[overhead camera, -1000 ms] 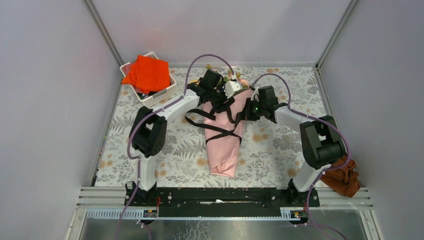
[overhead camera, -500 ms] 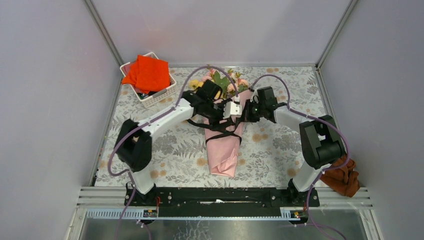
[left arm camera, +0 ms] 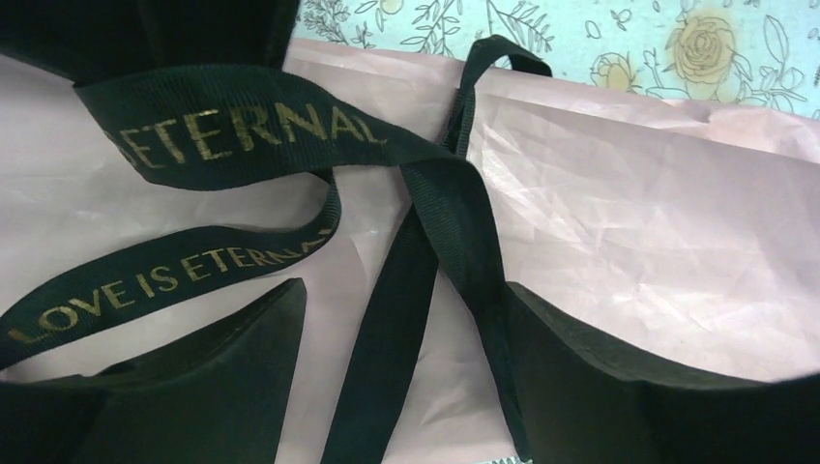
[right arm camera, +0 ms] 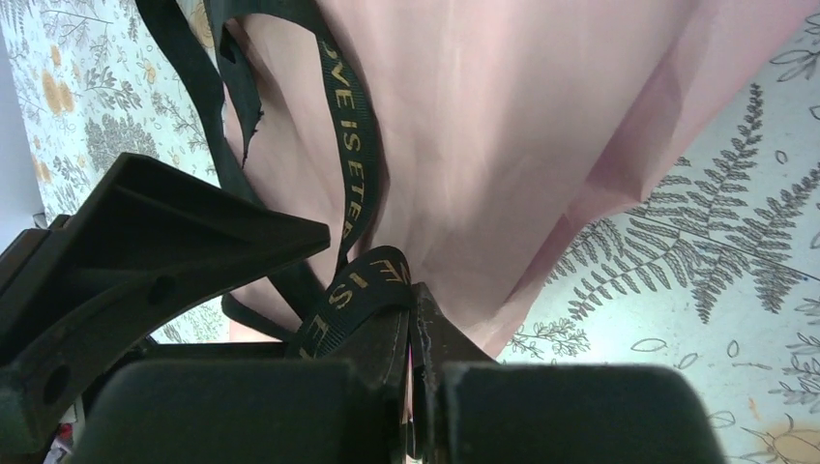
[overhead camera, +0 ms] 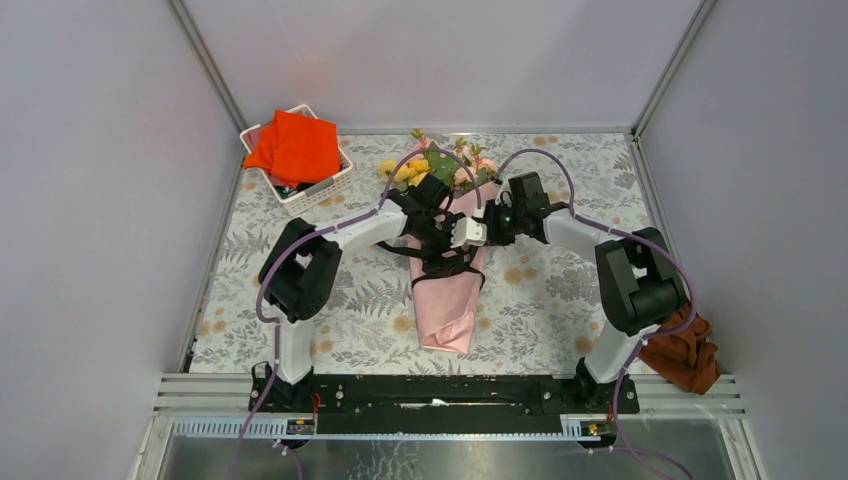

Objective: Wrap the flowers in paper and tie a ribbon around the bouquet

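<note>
Folds of brown cloth (overhead camera: 685, 355) are seen at the near right, by the right arm's base. Farther in, the bouquet (overhead camera: 447, 300) is laid on the patterned surface (overhead camera: 560, 300) between the two arms, with its narrow end of pink paper (overhead camera: 445, 335) turned toward the bases. The black ribbon (left arm camera: 435, 208), lettered in gold, is crossed over the paper at the middle of the cone. The left fingers (left arm camera: 619, 387) are spread wide over that crossing, with nothing gripped. The right fingers (right arm camera: 382, 362) are pressed together at the cone's right side, and a loop of the ribbon is pinched between them. Beyond, the flowers (overhead camera: 412, 170) are fanned out of the wide end. At the far left, a white basket (overhead camera: 325, 190) is filled by an orange-red cloth (overhead camera: 297, 145).
</note>
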Robot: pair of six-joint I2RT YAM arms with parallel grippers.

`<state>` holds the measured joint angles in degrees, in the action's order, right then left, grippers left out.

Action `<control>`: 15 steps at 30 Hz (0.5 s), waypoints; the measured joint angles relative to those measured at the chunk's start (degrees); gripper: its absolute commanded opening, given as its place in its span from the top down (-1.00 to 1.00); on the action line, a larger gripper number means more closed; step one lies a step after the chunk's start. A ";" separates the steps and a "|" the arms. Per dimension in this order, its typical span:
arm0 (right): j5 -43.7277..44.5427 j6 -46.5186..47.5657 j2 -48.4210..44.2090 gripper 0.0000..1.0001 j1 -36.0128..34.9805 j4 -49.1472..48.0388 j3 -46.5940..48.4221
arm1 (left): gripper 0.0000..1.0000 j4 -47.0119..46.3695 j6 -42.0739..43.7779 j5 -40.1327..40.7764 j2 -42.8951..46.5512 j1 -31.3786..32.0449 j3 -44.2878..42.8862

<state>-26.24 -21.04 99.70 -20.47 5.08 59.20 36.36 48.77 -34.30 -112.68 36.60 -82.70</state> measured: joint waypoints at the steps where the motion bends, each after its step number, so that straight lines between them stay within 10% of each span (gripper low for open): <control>1: -0.11 0.02 0.15 1.00 -0.07 0.02 0.11 | -0.34 -0.85 -0.17 0.33 -0.04 0.00 0.22; 15: -3.43 1.95 5.05 1.00 -0.92 4.20 4.17 | 0.57 -6.43 1.09 5.40 -0.02 0.00 6.54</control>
<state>-29.67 -19.09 104.75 -21.39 9.28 63.37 29.93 49.87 -28.91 -112.71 36.60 -76.16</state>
